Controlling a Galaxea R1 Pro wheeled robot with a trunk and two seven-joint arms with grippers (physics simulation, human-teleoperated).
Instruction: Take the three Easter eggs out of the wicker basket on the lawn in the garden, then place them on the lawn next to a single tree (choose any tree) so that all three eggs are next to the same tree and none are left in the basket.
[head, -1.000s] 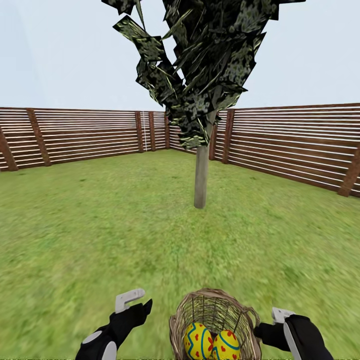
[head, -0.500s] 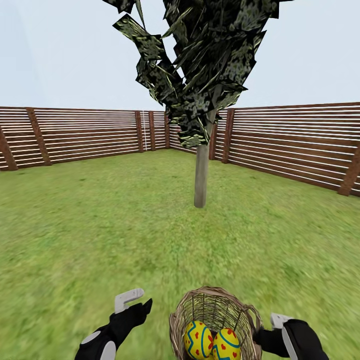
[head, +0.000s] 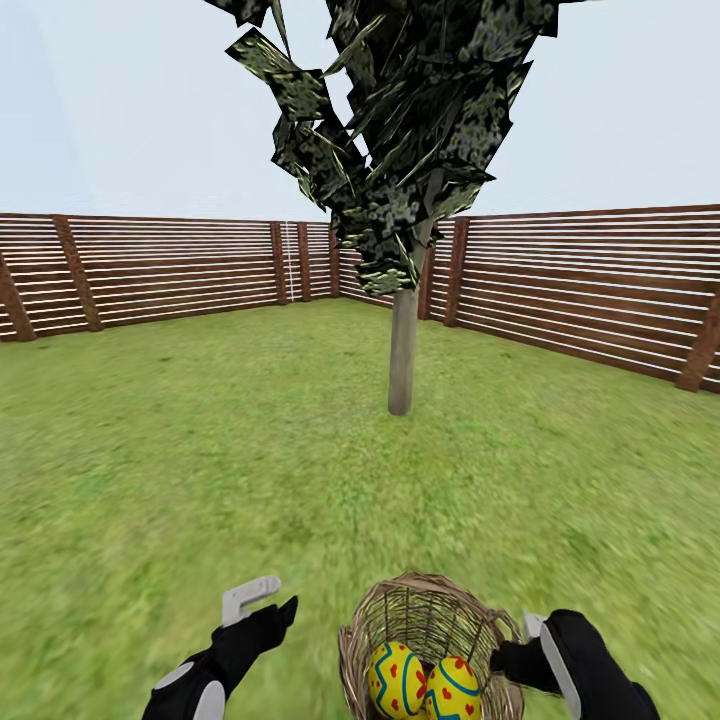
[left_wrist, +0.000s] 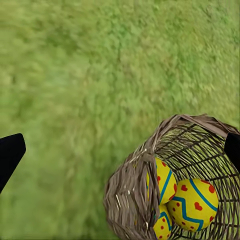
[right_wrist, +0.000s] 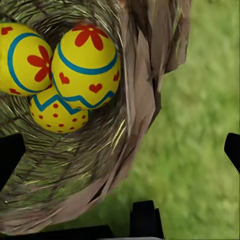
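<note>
The wicker basket (head: 430, 625) stands on the lawn (head: 200, 470) close in front of me. Two Easter eggs (head: 397, 680) show in it in the head view. The right wrist view looks into the wicker basket (right_wrist: 135, 115) and finds all three Easter eggs (right_wrist: 87, 67) lying together. My right gripper (head: 520, 645) is open at the basket's right rim, with the wall between its fingers (right_wrist: 10, 152). My left gripper (head: 262, 608) hangs open over grass left of the basket (left_wrist: 130, 195). The tree (head: 402, 350) rises straight ahead, a few steps beyond.
A brown slat fence (head: 180, 270) rings the garden behind the tree. Low dark leaf clumps (head: 400, 130) hang over the trunk. Open grass lies between the basket and the trunk.
My right gripper has slid left and closed in on the basket's right rim. The left arm has shifted slightly left. Basket, eggs and tree have stayed where they were.
</note>
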